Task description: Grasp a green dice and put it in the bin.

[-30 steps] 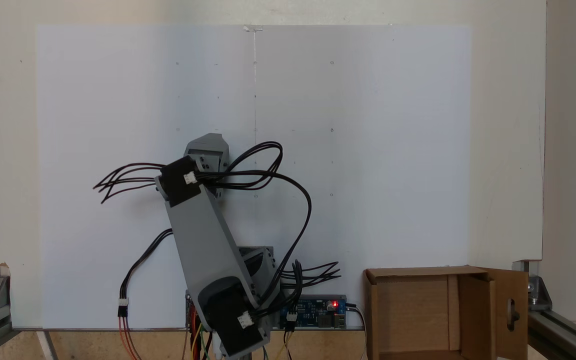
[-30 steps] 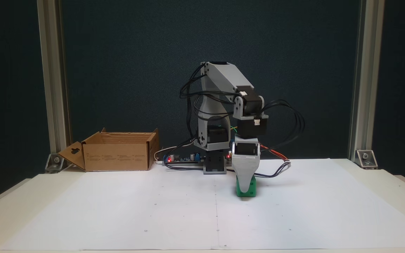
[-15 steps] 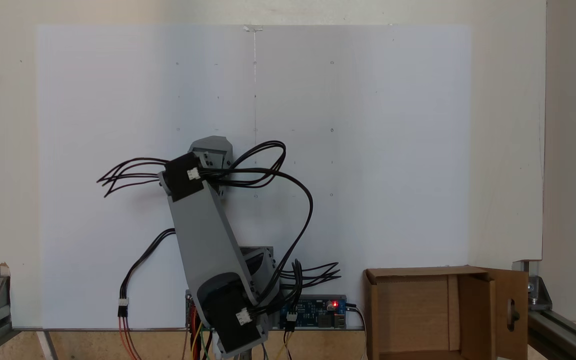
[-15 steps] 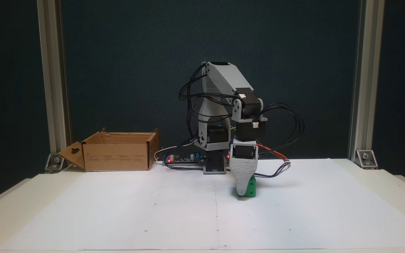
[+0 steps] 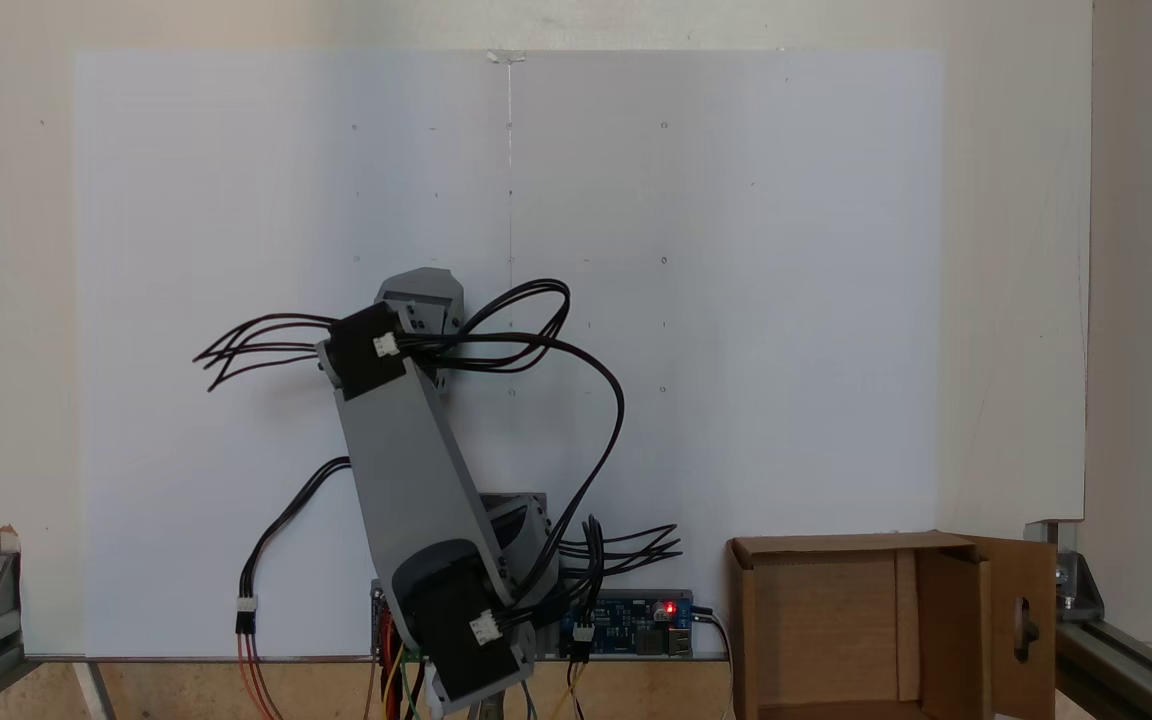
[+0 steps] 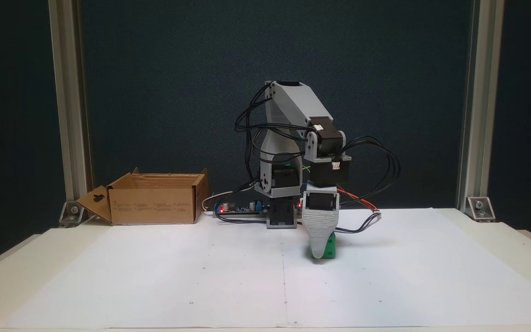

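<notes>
On the white-papered surface the green dice is seen directly behind the lowered pincer, whose grip state cannot be told, the bin standing well apart at far left

White paper sheet bare between green dice and bin. Bin top open, flaps folded outward. No obstructions on that line: arm base, circuit board, trailing black cables all lie behind it

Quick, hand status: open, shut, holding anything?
Hand: down over the green dice, front finger covering it; the other finger is hidden, so open or closed cannot be told.
</notes>
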Robot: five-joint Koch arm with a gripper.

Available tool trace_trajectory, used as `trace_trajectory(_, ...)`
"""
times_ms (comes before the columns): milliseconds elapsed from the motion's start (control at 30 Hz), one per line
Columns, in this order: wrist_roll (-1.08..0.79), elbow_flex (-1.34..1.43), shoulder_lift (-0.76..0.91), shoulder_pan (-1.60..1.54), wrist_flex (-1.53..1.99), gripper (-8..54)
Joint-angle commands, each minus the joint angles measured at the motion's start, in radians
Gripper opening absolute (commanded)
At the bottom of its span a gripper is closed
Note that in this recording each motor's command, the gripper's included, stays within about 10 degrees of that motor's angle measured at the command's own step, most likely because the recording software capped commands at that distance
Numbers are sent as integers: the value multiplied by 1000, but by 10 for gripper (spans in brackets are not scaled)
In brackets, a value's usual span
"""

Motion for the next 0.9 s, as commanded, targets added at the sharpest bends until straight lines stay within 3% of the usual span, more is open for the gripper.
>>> trace_trajectory(0,67,-17,-3,-6,-5,366)
trace_trajectory(200,75,-15,-26,-11,-5,364)
trace_trajectory(333,92,-5,-28,-9,-11,240)
trace_trajectory(500,103,-2,-29,-6,-3,213)
trace_trajectory(567,115,-2,-26,-2,-2,131)
trace_trajectory(600,115,-2,-18,8,-2,120)
trace_trajectory(867,114,-17,72,67,69,119)
